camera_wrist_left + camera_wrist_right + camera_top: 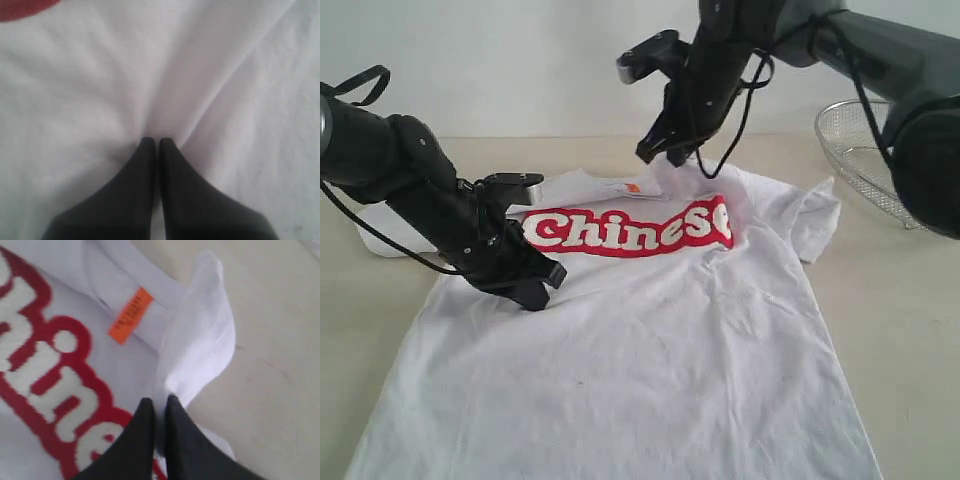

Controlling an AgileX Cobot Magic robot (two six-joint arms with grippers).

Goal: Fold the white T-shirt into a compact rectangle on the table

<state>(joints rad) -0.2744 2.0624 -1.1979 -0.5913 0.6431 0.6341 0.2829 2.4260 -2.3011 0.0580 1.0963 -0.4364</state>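
A: Shirt status?
B: White T-shirt (pixel 650 350) spread on bench (pixel 910 300), chest up. Left hand (pixel 155 141) clenched on cloth just beside the red lettering (pixel 630 228) — right hand (pixel 159 401) pinching a raised fold, probably shoulder edge, past that lettering's end.

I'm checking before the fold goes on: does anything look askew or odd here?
The T-shirt is not flat: the right gripper pinches fabric beside the collar up off the table, curling the lettering's end, and the left gripper pinches chest fabric, creases running to its tips. No damage shows.
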